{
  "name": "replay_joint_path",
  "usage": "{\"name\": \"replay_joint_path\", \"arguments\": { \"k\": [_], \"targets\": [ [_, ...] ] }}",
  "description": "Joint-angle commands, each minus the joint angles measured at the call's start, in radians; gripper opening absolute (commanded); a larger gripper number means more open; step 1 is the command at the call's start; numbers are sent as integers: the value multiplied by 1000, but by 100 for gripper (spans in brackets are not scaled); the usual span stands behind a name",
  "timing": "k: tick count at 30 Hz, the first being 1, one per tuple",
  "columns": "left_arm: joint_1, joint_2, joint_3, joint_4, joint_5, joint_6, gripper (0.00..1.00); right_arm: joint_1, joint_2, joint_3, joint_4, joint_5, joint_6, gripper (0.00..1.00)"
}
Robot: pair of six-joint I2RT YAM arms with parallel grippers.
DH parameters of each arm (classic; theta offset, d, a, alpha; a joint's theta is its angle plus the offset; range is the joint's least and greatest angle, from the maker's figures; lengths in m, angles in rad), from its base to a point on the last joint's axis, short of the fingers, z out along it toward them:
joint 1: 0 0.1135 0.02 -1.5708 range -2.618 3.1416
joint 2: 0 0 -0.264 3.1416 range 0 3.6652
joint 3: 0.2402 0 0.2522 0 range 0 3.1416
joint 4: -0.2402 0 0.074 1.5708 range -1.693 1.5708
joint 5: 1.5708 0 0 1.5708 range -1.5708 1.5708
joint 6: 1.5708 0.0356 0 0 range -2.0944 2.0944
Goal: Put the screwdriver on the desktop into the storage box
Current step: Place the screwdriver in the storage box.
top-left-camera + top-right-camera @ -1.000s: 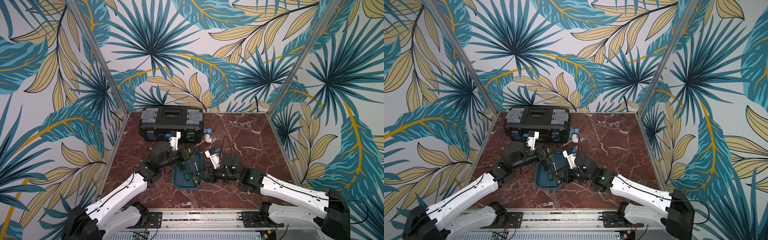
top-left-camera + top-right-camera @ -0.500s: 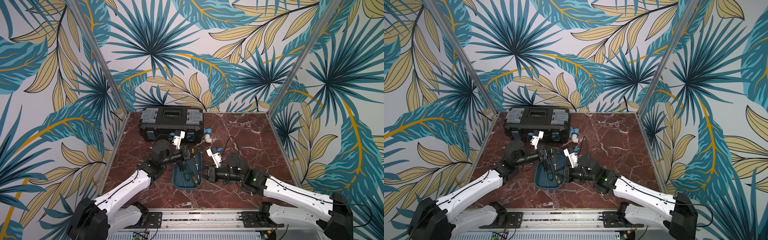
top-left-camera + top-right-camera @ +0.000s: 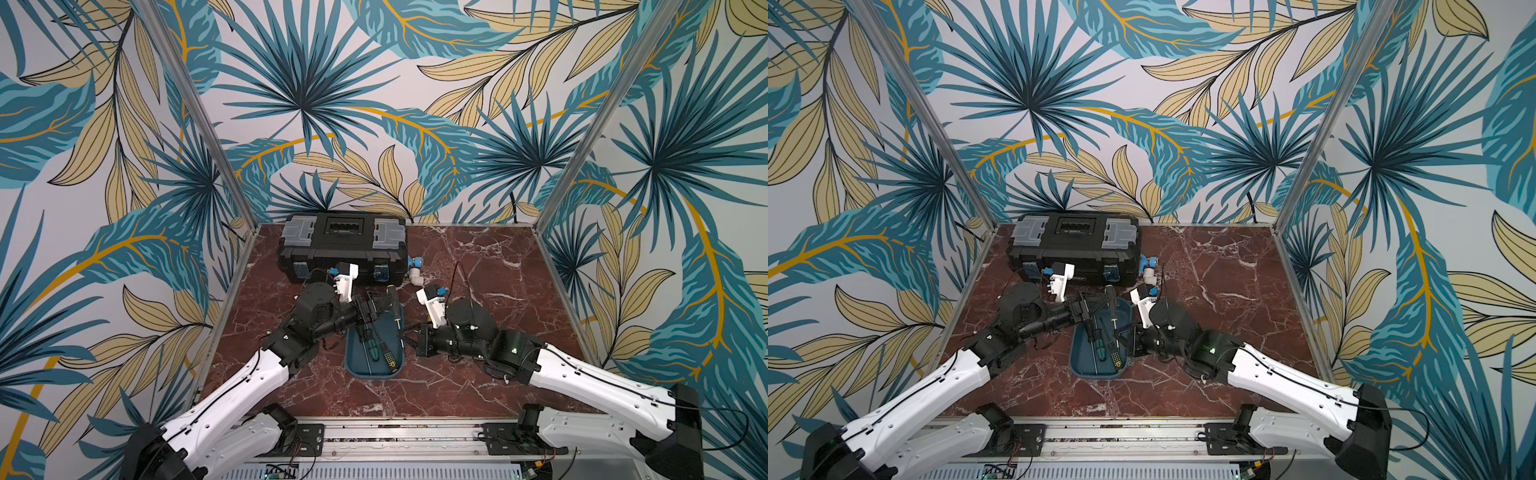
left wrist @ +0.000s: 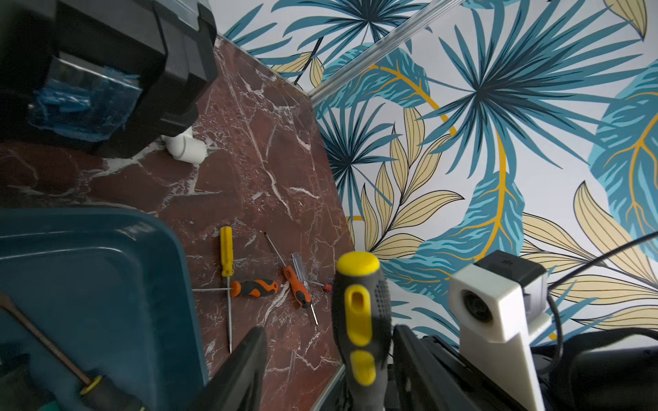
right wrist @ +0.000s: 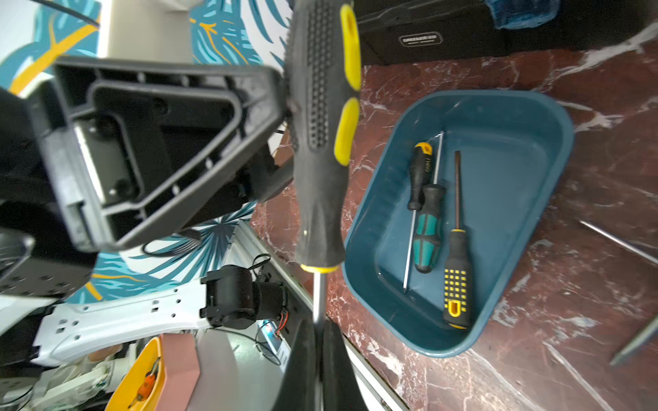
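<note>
Storage box (image 5: pixel 516 170): holds three screwdrivers lying lengthwise, one black-yellow (image 5: pixel 457 277), one teal-black (image 5: pixel 429 227), one slim black (image 5: pixel 419 174). The right claw (image 5: pixel 319 334) is clenched on the shaft of a fourth screwdriver (image 5: pixel 320 142), held in the air just beside the box. The left claw (image 4: pixel 328 329) stands released about its handle. Beyond the left claw, loose screwdrivers (image 4: pixel 254 287) lie on the bench (image 4: pixel 270 160), near a black toolbox (image 4: pixel 106 53).

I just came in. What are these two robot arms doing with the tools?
It looks like a handover near the blue tray. The right gripper is shut on the metal shaft of a black-and-yellow screwdriver, while the left gripper stands open around its handle. The tray already holds three screwdrivers, and other screwdrivers lie on the table.
</note>
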Motion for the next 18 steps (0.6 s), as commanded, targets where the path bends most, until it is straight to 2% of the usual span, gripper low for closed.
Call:
{"name": "replay_joint_path", "arguments": {
  "k": [1,8,10,13,18],
  "targets": [
    [-50,0,31,-100,-87,44,59,19,35,48,-89,108,-53,0],
    [-77,44,26,-52,-79,24,55,55,74,87,-105,135,-74,0],
    [-78,56,23,-28,-70,20,47,62,81,94,-109,135,-79,0],
    [-78,73,19,-8,-71,1,41,68,83,94,-110,133,-78,0],
    [-78,91,17,3,-76,-12,23,72,77,76,-83,120,-68,0]
  ]
}}
